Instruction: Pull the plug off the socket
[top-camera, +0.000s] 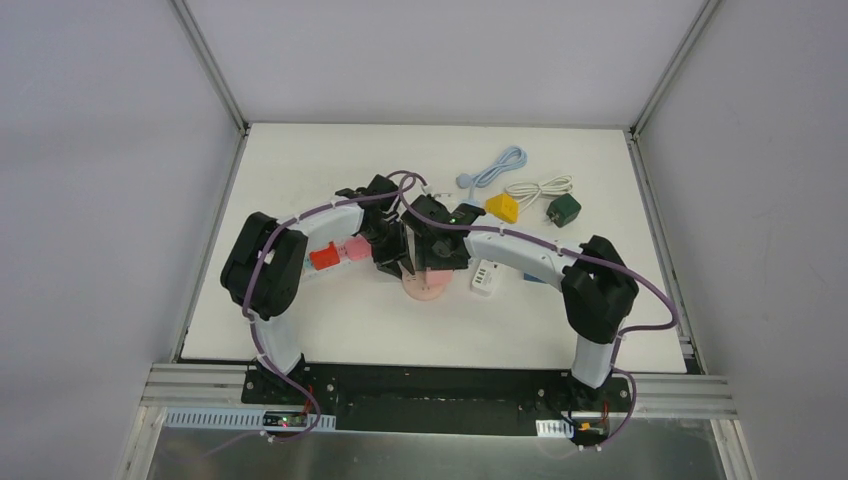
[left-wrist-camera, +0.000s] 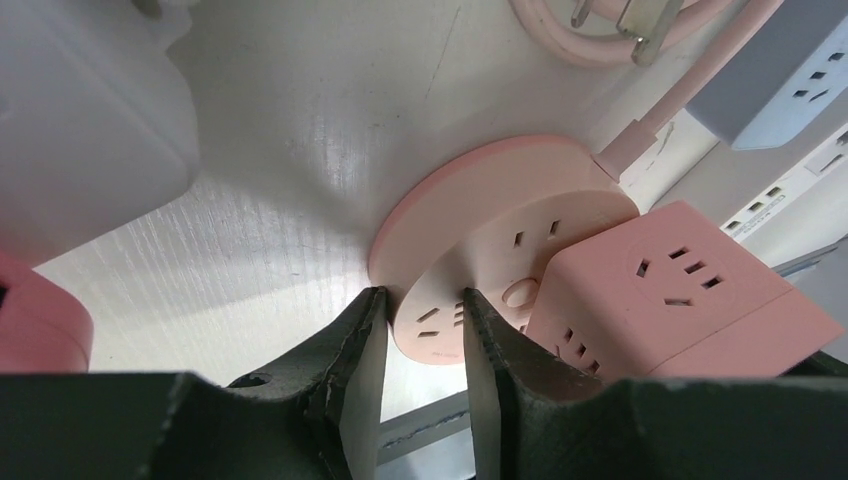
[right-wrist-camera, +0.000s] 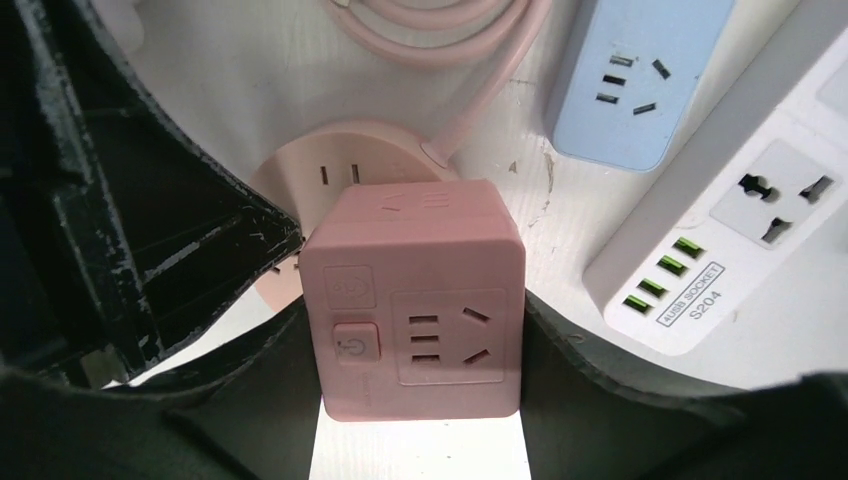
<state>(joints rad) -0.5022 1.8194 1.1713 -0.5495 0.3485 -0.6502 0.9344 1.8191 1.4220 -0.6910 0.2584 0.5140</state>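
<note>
- The pink cube-shaped plastic plug adapter sits plugged into the flat round pink socket disc, which lies on the white table
- The right gripper clasps the cube by two opposite side faces
- The left gripper stands narrow astride the disc's near rim; whether it truly pinches the rim is hard to tell
- The cube looks rigid, light and smooth, so probably slippery; its flat sides are the place to hold it, pulling straight away from the disc, which looks light enough to lift with it unless pinned
- Just beside the disc lie a white power strip with green ports and a pale blue strip; the disc's pink cable curls behind it, crowding that side
</note>
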